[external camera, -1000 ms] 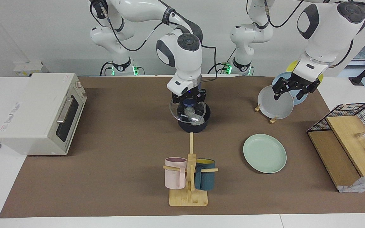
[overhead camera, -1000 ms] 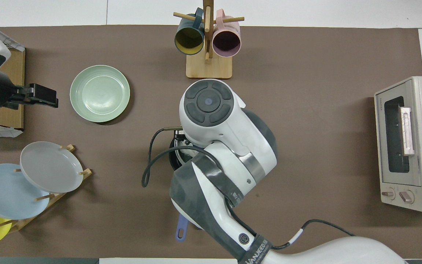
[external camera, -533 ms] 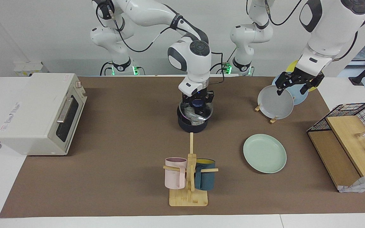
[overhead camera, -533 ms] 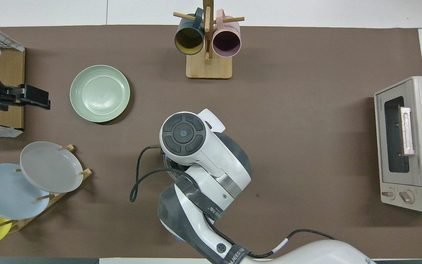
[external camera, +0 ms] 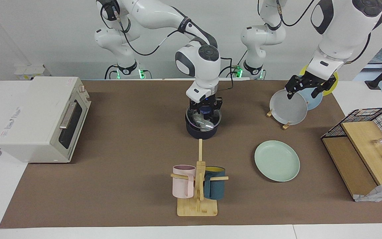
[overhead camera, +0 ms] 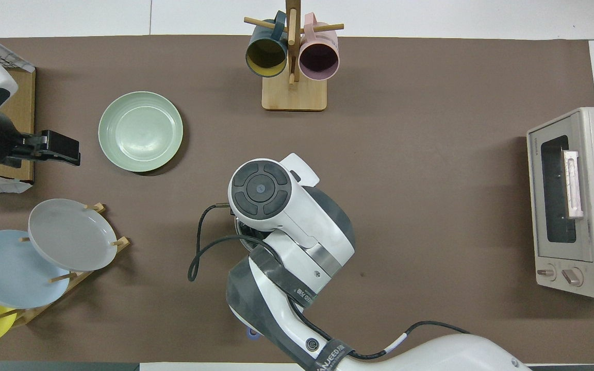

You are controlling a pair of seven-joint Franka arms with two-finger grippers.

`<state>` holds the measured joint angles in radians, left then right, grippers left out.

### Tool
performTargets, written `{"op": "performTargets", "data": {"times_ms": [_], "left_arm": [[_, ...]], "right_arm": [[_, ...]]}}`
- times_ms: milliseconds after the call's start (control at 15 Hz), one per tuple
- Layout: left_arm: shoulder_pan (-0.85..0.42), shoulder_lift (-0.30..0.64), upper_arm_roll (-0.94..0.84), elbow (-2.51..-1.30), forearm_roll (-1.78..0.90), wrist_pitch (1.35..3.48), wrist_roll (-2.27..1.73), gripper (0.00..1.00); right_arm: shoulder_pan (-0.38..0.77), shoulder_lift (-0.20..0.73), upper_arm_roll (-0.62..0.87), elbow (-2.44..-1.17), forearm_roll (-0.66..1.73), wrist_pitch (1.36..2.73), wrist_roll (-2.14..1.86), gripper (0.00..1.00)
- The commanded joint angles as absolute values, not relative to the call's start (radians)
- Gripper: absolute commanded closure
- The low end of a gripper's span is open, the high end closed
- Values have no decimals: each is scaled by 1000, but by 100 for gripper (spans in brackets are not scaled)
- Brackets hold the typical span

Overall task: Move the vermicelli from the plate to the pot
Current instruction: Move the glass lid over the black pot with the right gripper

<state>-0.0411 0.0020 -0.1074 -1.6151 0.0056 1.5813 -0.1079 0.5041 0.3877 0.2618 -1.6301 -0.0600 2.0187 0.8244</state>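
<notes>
- The vermicelli [external camera: 201, 120], a whitish wrapped bundle, lies inside the pot [external camera: 201, 130]; the mint-green plate [external camera: 277, 160] sits bare, toward the left arm's end of the table and farther from the robots than the pot.
- A clear glass lid [external camera: 191, 116] appears to sit on or just above the pot's rim, directly under the right gripper [external camera: 205, 117]. Whether it has seated I cannot tell.
- The relation that matters: the bundle is straight below the right gripper, not off to either side, so any next move is vertical. The right arm is by far the nearer one.
- The right gripper seems to pinch the lid's blue knob [external camera: 206, 109], though the fingers are too closely packed around it to be sure.
- The pot's handle [overhead camera: 251, 332] points toward the robots, mostly hidden under the right arm in the overhead view.
- The left gripper [external camera: 305, 88] hangs near the upright plates in the wooden rack [external camera: 285, 125], fingers spread, gripping nothing; that arm waits.
- Against a second ago, the right gripper and lid have come down from a tilted hover above the pot to its rim, and the left gripper has drifted slightly higher.
</notes>
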Motion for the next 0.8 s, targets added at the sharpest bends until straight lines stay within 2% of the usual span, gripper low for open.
{"op": "performTargets", "data": {"times_ms": [0,267,733], "left_arm": [[-63,-32,-94,-1658,-18,1598,-158,0],[-74,-41,-94,-1672,-17,1600,-144,0],[-64,-38,-94,-1666,-15,1603,-129,0]], "right_arm": [[500,376,268,-1654,-72,2045,856,36],[497,374,268,-1672,-71,2085,871,36],[497,376,267,-1674,-71,2109,874,30]]}}
